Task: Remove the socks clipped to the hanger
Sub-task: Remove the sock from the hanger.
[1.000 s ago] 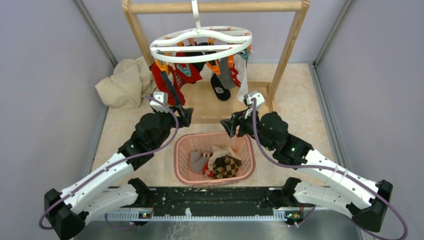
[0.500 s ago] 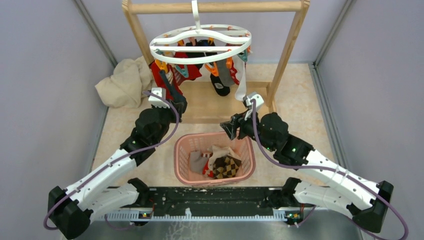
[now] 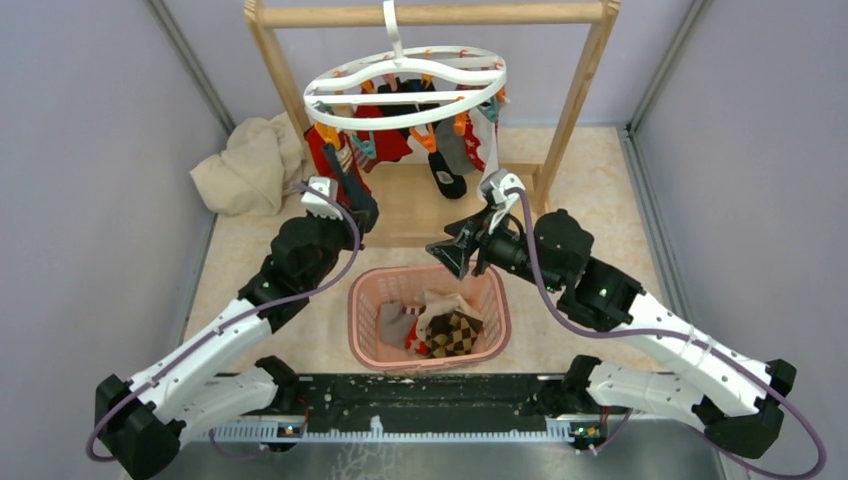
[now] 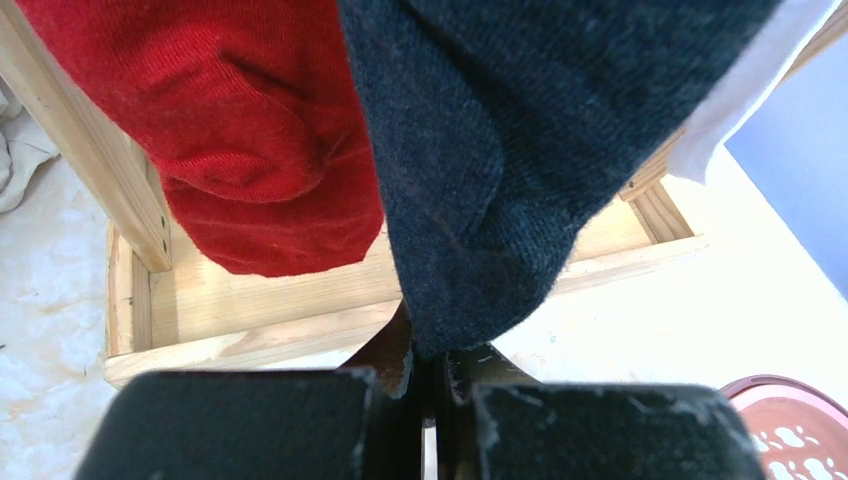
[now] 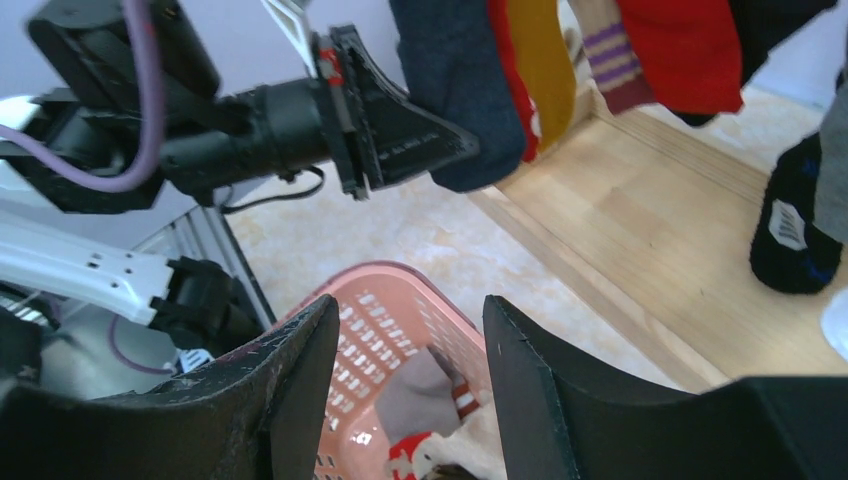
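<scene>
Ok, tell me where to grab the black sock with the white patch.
Pinch the black sock at its toe, coming from below on the basket side: it hangs straight down from the hanger, toe free, neighbours crowding only higher up.

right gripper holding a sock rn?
No, the right gripper stands open with nothing between its fingers; the pink basket lies beyond.

White arms [image 3: 215, 345] with black joints, purple cables [image 3: 355, 232], black end effectors [image 3: 347, 188] [image 3: 441, 252]

The top edge of the left wrist view cuts off the dark grey sock [image 4: 480, 150] and the red sock [image 4: 250, 140]. The grey toe tip is pinched between the left gripper's fingertips.
</scene>
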Controlling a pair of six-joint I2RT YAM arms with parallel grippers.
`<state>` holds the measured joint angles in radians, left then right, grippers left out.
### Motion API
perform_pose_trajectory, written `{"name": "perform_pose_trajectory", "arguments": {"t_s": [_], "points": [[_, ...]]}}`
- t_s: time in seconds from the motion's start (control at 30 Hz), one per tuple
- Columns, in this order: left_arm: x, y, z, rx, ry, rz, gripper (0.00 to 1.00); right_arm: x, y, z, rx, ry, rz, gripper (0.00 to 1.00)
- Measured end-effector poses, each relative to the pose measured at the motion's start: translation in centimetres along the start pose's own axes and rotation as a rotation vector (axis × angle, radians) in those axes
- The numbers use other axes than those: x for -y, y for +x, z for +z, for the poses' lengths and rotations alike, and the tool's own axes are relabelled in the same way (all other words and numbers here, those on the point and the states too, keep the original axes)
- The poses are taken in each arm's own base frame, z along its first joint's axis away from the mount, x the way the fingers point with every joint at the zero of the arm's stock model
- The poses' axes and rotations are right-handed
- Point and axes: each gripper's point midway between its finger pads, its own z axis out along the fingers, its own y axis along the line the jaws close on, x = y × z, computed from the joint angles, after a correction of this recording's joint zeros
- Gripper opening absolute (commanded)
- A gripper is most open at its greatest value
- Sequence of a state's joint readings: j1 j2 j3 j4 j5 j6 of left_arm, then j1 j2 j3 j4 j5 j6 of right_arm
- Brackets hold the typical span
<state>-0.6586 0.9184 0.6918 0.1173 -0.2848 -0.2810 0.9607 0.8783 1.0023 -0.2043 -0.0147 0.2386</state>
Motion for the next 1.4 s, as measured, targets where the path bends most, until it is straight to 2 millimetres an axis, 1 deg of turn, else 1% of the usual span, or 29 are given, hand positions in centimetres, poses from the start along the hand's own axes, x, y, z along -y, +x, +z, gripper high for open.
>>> {"name": "perform_pose_trajectory", "arguments": {"t_s": [0.2, 0.3, 0.53, 0.7, 0.8, 0.87, 1.0, 1.13, 1.23, 1.4], "points": [[0.6, -0.1, -0.2, -0.028, 0.031, 0.022, 0.0, -2.1, -3.2, -0.3, 0.056, -0.087, -0.002, 0.56], [1.0, -0.4, -0.2, -0.03, 0.048, 0.024, 0.0, -2.6, -4.1, -0.1, 0.076, -0.108, -0.002, 0.56], [2.1, -1.1, -0.1, -0.03, 0.091, 0.026, 0.0, -2.6, -4.2, 0.0, 0.081, -0.105, 0.001, 0.56], [3.4, -1.0, 0.3, -0.047, 0.126, 0.041, 0.0, -2.0, -4.0, -0.1, 0.076, -0.072, 0.003, 0.56], [4.6, -0.6, 0.5, -0.062, 0.153, 0.056, 0.0, -1.6, -4.0, -0.2, 0.074, -0.051, 0.002, 0.56], [5.7, -0.3, 0.6, -0.073, 0.176, 0.073, 0.0, -1.4, -3.9, -0.4, 0.07, -0.038, 0.002, 0.56], [8.8, 0.2, 0.6, -0.09, 0.223, 0.128, 0.0, -0.7, -4.1, -1.0, 0.074, 0.001, -0.003, 0.56], [11.4, 0.5, 1.0, -0.097, 0.243, 0.182, 0.0, -0.3, -5.1, -1.7, 0.097, 0.029, -0.005, 0.56], [12.7, 0.9, 1.5, -0.105, 0.242, 0.22, 0.0, -0.1, -6.0, -2.5, 0.122, 0.05, -0.008, 0.56], [13.8, 1.7, 2.7, -0.129, 0.22, 0.275, 0.0, 0.8, -7.2, -4.0, 0.153, 0.109, -0.021, 0.56]]}}
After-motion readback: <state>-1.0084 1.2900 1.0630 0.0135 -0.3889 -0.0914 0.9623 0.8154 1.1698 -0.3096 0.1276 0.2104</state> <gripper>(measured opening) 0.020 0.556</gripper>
